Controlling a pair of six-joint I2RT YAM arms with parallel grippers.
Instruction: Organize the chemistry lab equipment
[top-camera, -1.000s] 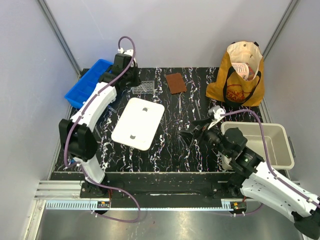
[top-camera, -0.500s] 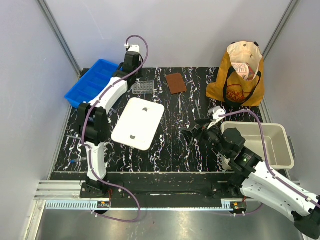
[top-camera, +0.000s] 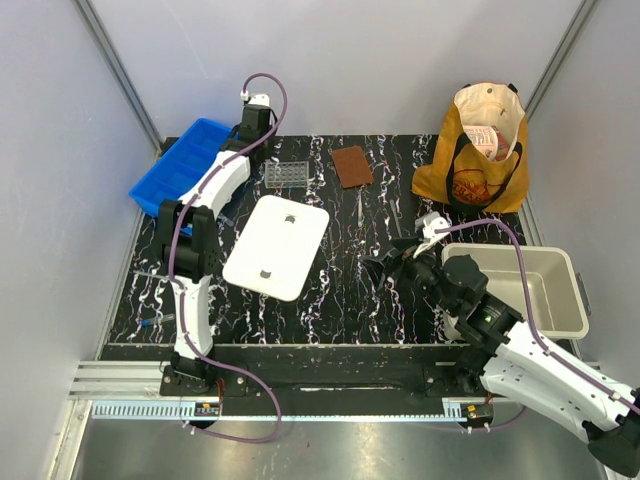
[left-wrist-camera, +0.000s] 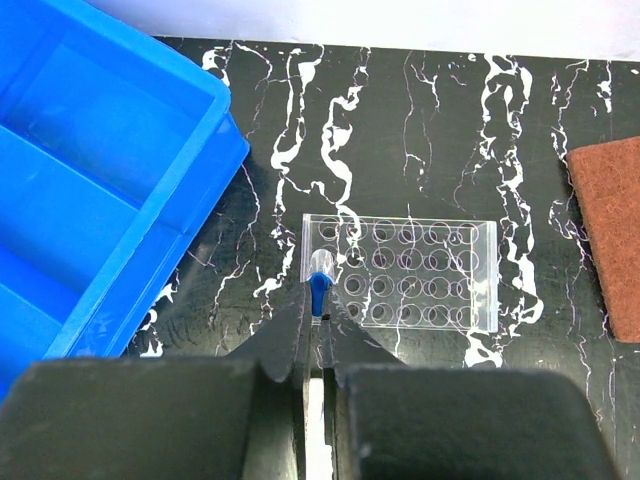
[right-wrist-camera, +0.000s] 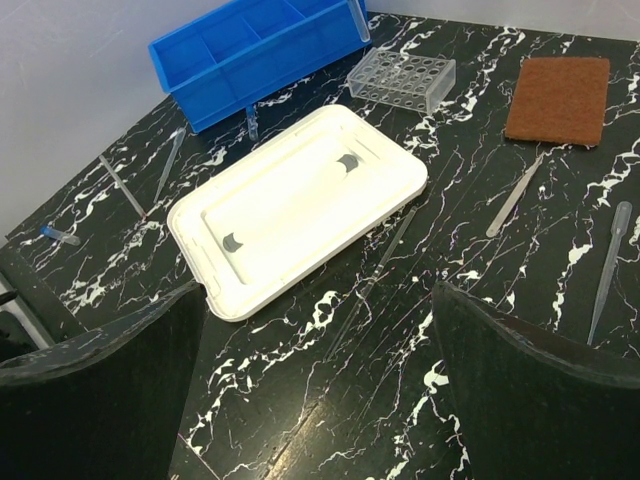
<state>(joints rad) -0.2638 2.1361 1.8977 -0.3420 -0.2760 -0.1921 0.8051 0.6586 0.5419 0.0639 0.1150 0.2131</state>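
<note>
The left fingers (left-wrist-camera: 275, 345) are closed on a blue-capped tube (left-wrist-camera: 319, 287) at the left end of the clear tube rack (left-wrist-camera: 420, 275). The right fingers (right-wrist-camera: 530, 400) are spread wide, empty, over the worktop (right-wrist-camera: 460, 240).

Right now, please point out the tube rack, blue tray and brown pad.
tube rack (left-wrist-camera: 400, 272), left wrist view, holed top.
blue tray (left-wrist-camera: 178, 215), left wrist view, outer side wall.
brown pad (right-wrist-camera: 558, 98), right wrist view, centre.

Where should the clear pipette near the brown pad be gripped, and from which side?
Grip the pipette at mid-stem, below its bulb, coming straight down from above. It lies flat on the table, long and thin, so close across its width, not along it.
</note>
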